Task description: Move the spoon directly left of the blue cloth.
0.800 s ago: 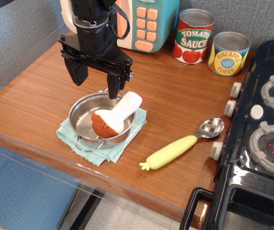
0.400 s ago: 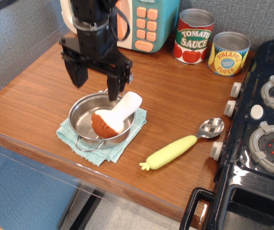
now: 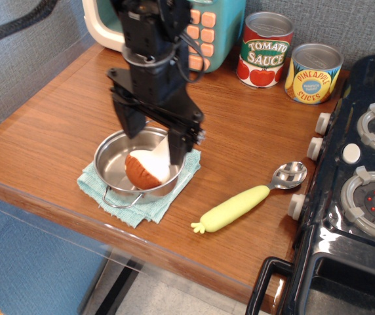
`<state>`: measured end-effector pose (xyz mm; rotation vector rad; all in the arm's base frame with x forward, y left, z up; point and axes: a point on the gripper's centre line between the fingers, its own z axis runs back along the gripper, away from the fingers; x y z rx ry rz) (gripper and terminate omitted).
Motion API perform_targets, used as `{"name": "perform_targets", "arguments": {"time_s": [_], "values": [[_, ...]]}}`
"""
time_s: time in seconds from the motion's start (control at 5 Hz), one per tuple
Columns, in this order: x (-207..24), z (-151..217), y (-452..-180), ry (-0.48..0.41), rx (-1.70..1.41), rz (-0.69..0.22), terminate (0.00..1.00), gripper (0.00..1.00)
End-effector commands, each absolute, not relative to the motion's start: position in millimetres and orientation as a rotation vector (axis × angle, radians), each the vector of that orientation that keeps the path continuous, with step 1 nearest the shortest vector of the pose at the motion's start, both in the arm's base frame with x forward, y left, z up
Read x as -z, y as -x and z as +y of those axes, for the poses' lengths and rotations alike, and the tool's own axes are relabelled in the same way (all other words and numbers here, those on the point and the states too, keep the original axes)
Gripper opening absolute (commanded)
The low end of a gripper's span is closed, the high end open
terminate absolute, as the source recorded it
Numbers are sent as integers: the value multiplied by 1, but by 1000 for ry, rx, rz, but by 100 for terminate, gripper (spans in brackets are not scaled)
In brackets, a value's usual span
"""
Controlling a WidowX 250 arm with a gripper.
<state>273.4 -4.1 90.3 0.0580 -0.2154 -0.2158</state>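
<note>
The spoon [image 3: 243, 201], with a silver bowl and a pale yellow-green handle, lies on the wooden counter to the right of the blue cloth [image 3: 137, 199], with its bowl near the stove. A steel pan [image 3: 117, 161] sits on the cloth and holds a brown toy mushroom [image 3: 143, 169]. My black gripper [image 3: 153, 142] hangs open and empty above the pan, with its right finger over the mushroom's white stem. It is left of the spoon and well apart from it.
A toy microwave [image 3: 204, 29], a tomato sauce can [image 3: 264, 49] and a pineapple can [image 3: 313, 73] stand at the back. A black toy stove [image 3: 355, 177] fills the right side. The counter's front edge runs just below the cloth.
My gripper has moved right and a little toward the front, from the pan's back left to directly over the pan. It now hides the mushroom's stem. The spoon has not moved.
</note>
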Motion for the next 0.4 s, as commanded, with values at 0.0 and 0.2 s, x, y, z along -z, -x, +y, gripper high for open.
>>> {"name": "perform_targets", "arguments": {"time_s": [0.0, 0.2], "values": [[-73, -40, -269, 10, 386, -196, 0, 100], [-58, -53, -268, 31, 445, -146, 0, 100]]}}
